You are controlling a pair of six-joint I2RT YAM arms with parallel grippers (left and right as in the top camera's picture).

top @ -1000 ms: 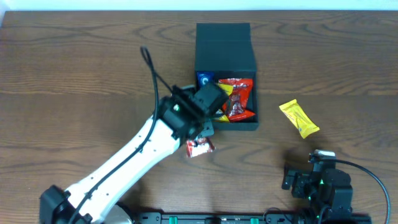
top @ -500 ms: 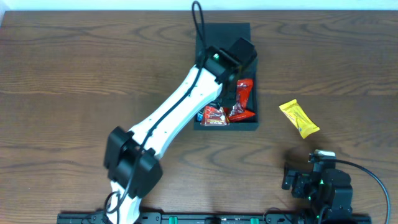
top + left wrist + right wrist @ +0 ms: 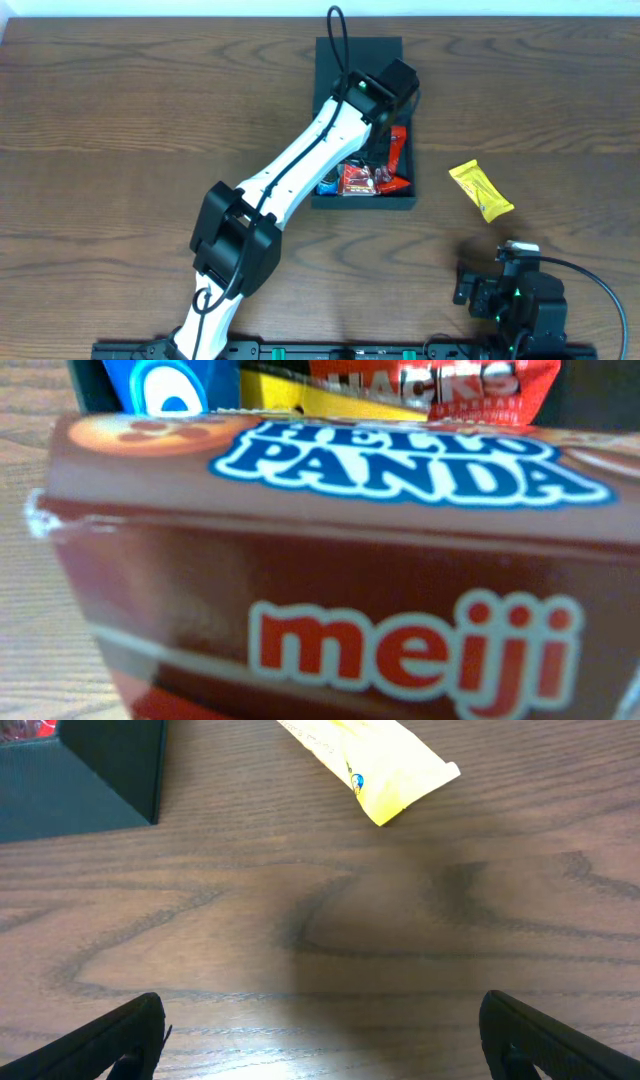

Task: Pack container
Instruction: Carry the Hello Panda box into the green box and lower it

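Observation:
The container (image 3: 365, 203) is a dark box with its flap lid open at the back; its corner also shows in the right wrist view (image 3: 80, 770). My left gripper (image 3: 372, 160) is held above it and is shut on a brown-red Hello Panda packet (image 3: 357, 178). That packet fills the left wrist view (image 3: 330, 560) and hides the fingers. Inside the box lie a red-orange snack packet (image 3: 398, 150) and a blue packet (image 3: 329, 186). My right gripper (image 3: 320, 1040) is open and empty, low over the table at the front right (image 3: 505, 290).
A yellow snack packet (image 3: 481, 190) lies on the wooden table to the right of the container, ahead of the right gripper (image 3: 365, 760). The left arm stretches diagonally from the front left across to the box.
My left gripper lifted the Hello Panda packet from the table in front of the box and carried it over the box, then shifted slightly right. The right arm has not moved.

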